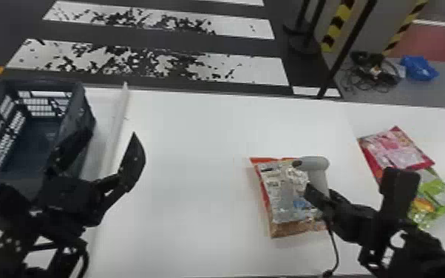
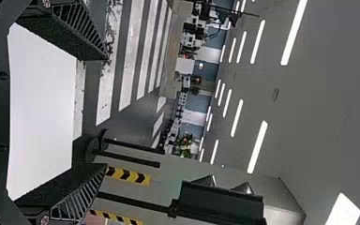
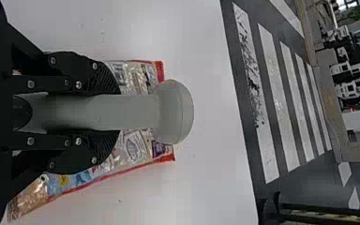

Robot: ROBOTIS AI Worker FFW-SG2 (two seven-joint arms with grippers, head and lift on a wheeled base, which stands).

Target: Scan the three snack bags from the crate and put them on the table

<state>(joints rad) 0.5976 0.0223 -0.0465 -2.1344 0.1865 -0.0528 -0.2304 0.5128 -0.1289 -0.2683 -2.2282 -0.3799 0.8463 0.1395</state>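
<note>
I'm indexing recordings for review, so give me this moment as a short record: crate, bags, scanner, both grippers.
crate: at the robot's left
red-edged bag: mid-right on the table, partly behind the scanner in the head view
pink bag: farther right on the table
green bag: beside the pink bag, nearer the robot
scanner: in the right gripper, above the red-edged bag
left gripper: open, nothing held
scan result: cannot tell

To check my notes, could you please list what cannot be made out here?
Crate, near end: head view, behind the left tool.
Green bag, right tip: head view, cut off by the edge.
Scanner, sides of its handle: right wrist view, behind the right tool.
Silver bag, small print: head view, blurred.
</note>
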